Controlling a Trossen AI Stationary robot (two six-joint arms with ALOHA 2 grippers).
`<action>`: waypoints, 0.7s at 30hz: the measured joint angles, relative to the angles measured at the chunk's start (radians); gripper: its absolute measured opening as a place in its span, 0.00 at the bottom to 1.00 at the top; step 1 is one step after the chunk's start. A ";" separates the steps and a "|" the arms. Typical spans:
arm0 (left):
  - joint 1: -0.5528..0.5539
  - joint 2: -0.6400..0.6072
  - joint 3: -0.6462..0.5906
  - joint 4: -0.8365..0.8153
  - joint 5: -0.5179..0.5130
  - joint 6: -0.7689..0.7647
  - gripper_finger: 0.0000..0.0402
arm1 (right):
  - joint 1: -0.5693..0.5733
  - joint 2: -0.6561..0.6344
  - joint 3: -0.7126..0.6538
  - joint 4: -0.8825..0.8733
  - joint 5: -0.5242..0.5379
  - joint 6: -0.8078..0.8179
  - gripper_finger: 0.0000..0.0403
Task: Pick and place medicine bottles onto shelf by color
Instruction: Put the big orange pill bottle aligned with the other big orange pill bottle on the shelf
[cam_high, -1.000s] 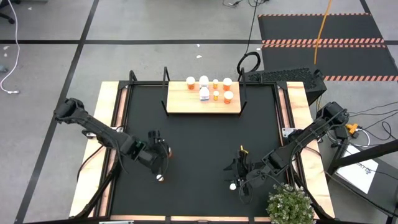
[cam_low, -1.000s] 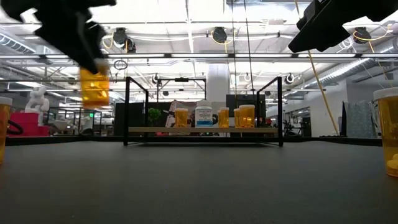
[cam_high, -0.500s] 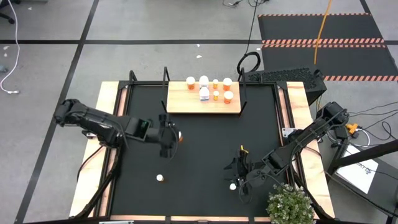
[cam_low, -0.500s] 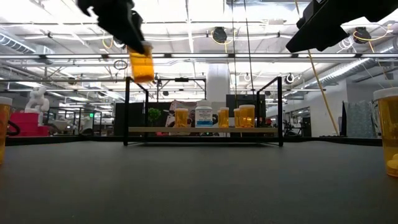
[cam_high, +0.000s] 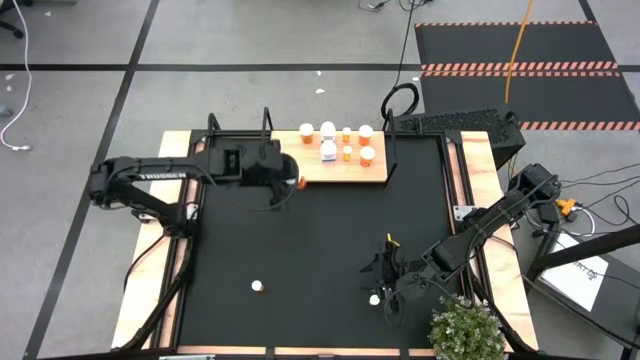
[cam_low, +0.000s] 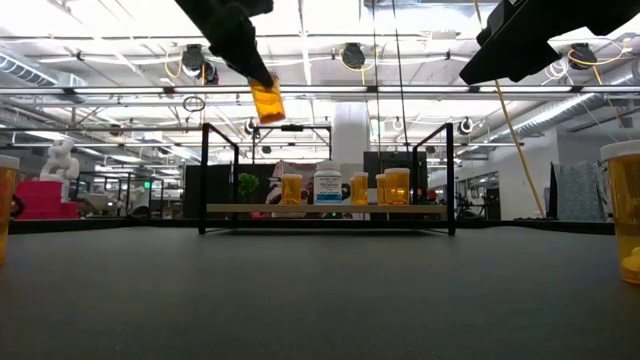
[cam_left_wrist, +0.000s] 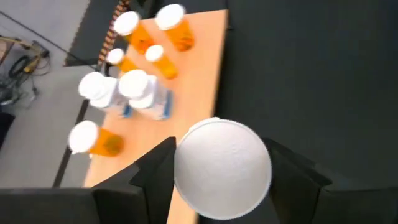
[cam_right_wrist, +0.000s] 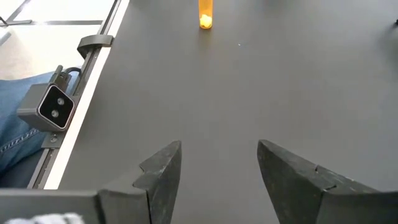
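My left gripper (cam_high: 286, 184) is shut on an orange medicine bottle (cam_low: 266, 101) with a white cap (cam_left_wrist: 222, 168), in the air over the near left corner of the shelf (cam_high: 300, 168). The light-wood shelf with black uprights (cam_low: 325, 209) carries several orange bottles (cam_left_wrist: 178, 32) and two white bottles (cam_left_wrist: 142, 93), all standing upright. One bottle (cam_high: 257, 286) stands on the black mat near the table's near edge. Another (cam_high: 375, 298) stands just beside my right gripper (cam_high: 386, 274), which is open (cam_right_wrist: 217, 168) and hangs low over the mat, touching nothing. My left gripper pinches the orange bottle between its two fingers (cam_left_wrist: 155, 171), one on either side of the white cap (cam_left_wrist: 186, 186). The bottle is lifted clear and hangs tilted below the fingers (cam_low: 240, 45), its bottom end (cam_low: 270, 115) lowest.
Black uprights (cam_low: 204, 175) stand at the shelf's ends. A potted plant (cam_high: 466, 328) sits at the near right corner. Orange bottles show close at the low view's left (cam_low: 6, 205) and right (cam_low: 625, 210) edges. A small camera block (cam_right_wrist: 53, 106) sits on the table's rail.
My left gripper, still shut on the orange bottle, has travelled from the near left of the mat up and toward the far edge, reaching the shelf's near left corner. The bottle has tipped from upright to tilted on the way. My right arm has kept still.
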 joint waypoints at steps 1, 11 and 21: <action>0.022 0.001 0.006 0.001 0.017 0.008 0.52 | 0.000 0.000 0.000 0.000 0.000 0.000 0.51; 0.150 0.124 0.126 0.007 0.091 0.081 0.53 | 0.000 0.000 0.000 -0.005 0.000 -0.004 0.51; 0.256 0.312 0.248 -0.025 0.093 0.140 0.53 | 0.003 0.000 0.000 -0.008 -0.006 0.003 0.51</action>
